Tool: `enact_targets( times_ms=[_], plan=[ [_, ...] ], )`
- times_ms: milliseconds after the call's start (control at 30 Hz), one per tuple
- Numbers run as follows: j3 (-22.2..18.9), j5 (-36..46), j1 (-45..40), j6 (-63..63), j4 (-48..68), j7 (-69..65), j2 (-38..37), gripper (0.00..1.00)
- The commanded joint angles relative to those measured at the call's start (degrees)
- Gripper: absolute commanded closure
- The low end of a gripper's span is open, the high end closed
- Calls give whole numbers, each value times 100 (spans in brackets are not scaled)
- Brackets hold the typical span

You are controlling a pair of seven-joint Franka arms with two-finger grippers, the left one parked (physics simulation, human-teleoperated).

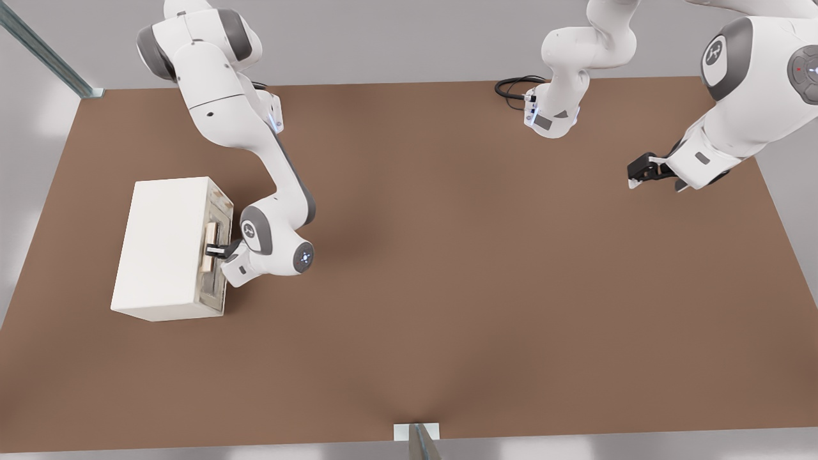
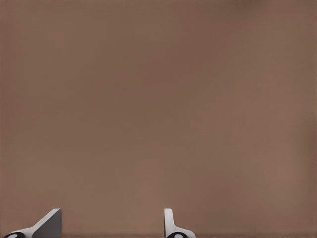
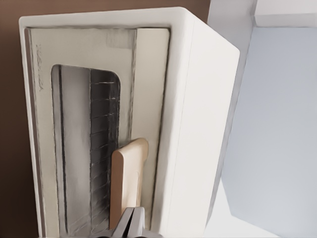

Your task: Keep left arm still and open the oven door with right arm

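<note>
Now we start at the oven door (image 1: 216,255), the cream-framed panel with dark glass on the face of the white box oven (image 1: 167,246) that looks toward the front view's right. It sits flush against the body, so we judge it not yet opened. Its pale beige bar handle (image 3: 126,181) runs along the door beside the window, and that is the sensible place to take hold: the glass gives nothing to grip.

Our gripper (image 1: 217,250) is right at that handle, reaching in from the front view's right. In the right wrist view the two fingertips (image 3: 130,224) lie close together at the near end of the bar, and we cannot tell whether they are pinching it or merely meeting beside it.

We expect a stiff, rigid panel that swings on a hinge, light enough for one arm. The oven looks like a light box standing free on the brown table (image 1: 479,287), toward the front view's left, so a hard pull could drag the whole body instead. A smooth bar may also slip from narrow fingers.
</note>
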Motion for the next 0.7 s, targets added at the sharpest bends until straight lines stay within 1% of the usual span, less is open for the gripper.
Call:
enact_targets(
  times_ms=[0,67,200,233,267,300,333,367,433,467,667],
  plan=[
    [4,5,12,7,3,386,-4,79],
    [30,67,29,-1,214,351,-13,79],
    [39,1981,65,-151,1479,228,-13,79],
    [39,2587,-146,-142,1594,-87,-231,79],
    [57,3476,-682,-72,1629,-1185,-777,79],
    [48,4092,-999,-133,1787,-2127,-1147,79],
    [48,4443,-1210,-256,1884,-2426,-1489,75],
    [48,4576,-1307,-283,1866,-2523,-1691,0],
    [22,4787,-1421,-195,1990,-2541,-1753,0],
    [4,4778,-1491,-45,2025,-2971,-1744,0],
    [-40,4804,-1562,-72,1998,-2989,-1815,0]
  ],
)
